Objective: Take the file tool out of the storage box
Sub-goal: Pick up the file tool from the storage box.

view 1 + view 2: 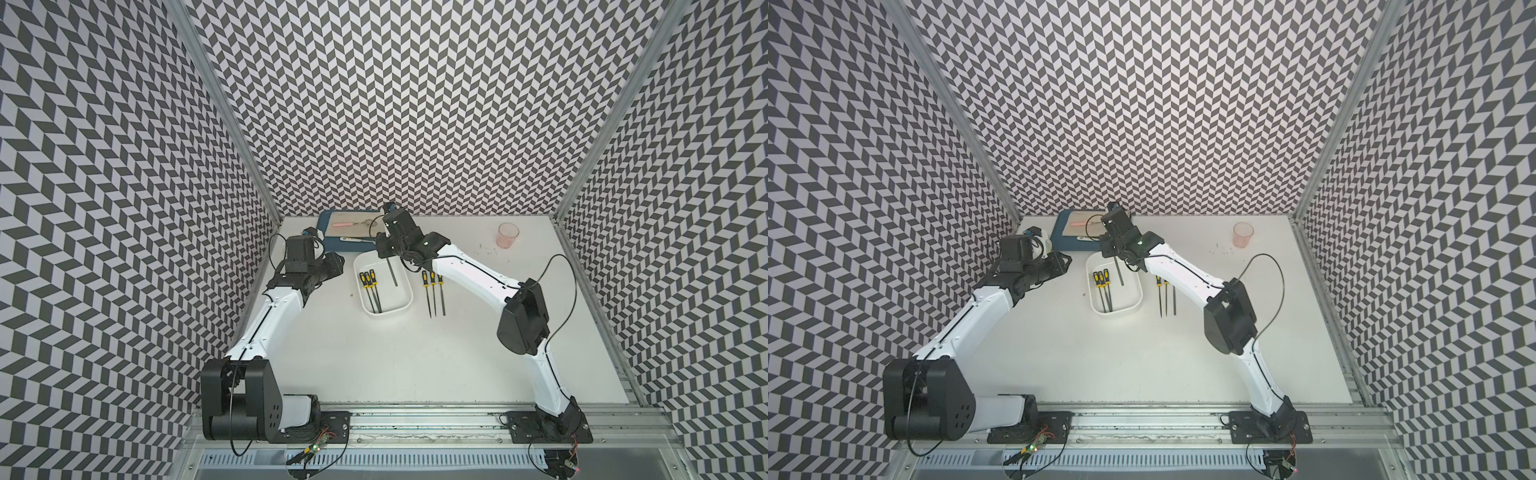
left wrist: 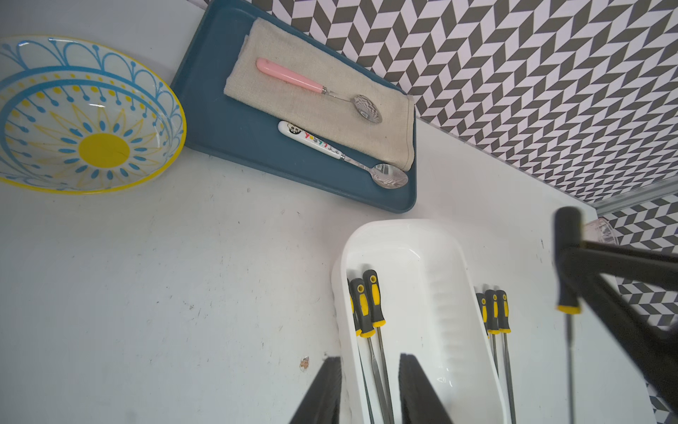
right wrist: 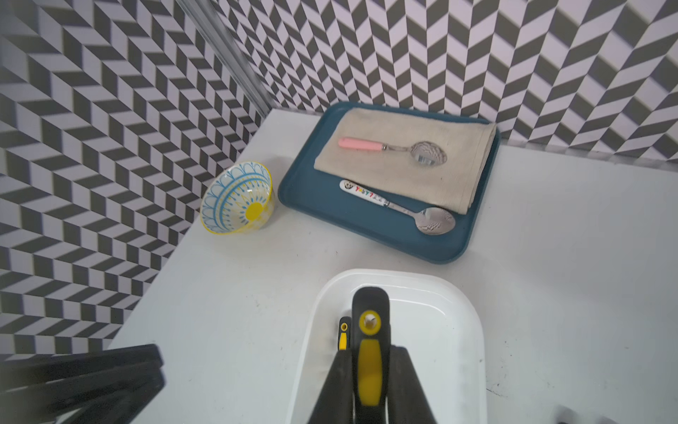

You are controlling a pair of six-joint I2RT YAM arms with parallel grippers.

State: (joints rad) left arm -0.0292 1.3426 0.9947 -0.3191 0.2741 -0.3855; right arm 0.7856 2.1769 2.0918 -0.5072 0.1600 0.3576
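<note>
File tool [image 3: 370, 323]: right gripper [image 3: 370, 354] clamps its handle, likely so the blade hangs clear above storage box [image 1: 401, 301]. 3 files [image 1: 371, 289] inside; 3 laid-out files [image 1: 432, 293] on surface [image 1: 415, 365] beside it. Left gripper [image 2: 370, 363] parted, empty.

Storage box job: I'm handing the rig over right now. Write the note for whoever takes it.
Right gripper: shut on the handle of a file, which is lifted over the storage box.
Left gripper: open, empty, beside the box.
Done: three files out, lying on the table right of the box.
Left: set the held file beside them, then take the three files inside the box.
</note>
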